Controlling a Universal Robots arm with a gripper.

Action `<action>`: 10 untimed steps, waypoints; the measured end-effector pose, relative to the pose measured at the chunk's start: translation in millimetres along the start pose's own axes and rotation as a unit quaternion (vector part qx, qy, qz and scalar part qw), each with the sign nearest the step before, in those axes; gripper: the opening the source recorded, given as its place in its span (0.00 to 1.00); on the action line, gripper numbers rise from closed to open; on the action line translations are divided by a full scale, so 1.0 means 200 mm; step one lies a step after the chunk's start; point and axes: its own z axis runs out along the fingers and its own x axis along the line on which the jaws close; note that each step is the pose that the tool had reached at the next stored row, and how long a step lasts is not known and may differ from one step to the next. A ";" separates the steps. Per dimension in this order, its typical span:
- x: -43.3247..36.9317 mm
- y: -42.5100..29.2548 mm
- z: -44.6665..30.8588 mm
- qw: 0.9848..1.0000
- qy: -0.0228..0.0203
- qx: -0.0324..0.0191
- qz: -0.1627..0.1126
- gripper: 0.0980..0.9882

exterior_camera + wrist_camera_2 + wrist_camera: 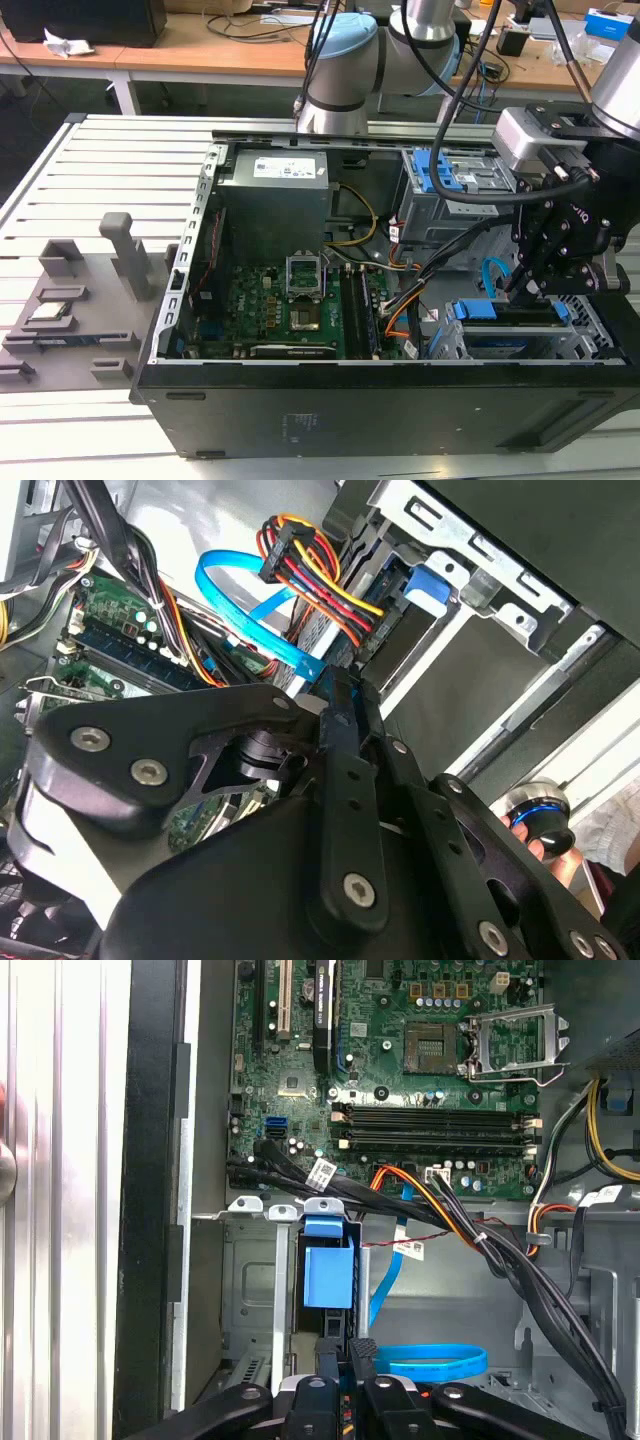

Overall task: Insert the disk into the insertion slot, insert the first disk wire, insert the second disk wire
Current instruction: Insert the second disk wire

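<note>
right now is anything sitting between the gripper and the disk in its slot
Nothing solid visibly does. The gripper hangs right over the disk, which lies in the insertion slot. A flat blue cable loops close beside the gripper, with the bundled power wires near it.

Black claw [528, 292], silver-blue arm [345, 60] jnts

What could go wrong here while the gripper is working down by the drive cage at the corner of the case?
Two risks stand out. The blue flat cable loops right beside the gripper, so it could probably snag or get pinched. The red, yellow and black wire bundle hangs close over the disk's blue carrier in the insertion slot, so a sideways nudge might drag it across the bay or strain its connector.
</note>
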 end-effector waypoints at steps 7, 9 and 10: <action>-0.001 -0.011 0.025 1.000 0.000 0.000 0.000 0.07; -0.001 -0.011 0.028 1.000 0.000 0.000 0.000 0.07; 0.000 -0.011 0.029 1.000 0.000 0.000 0.000 0.07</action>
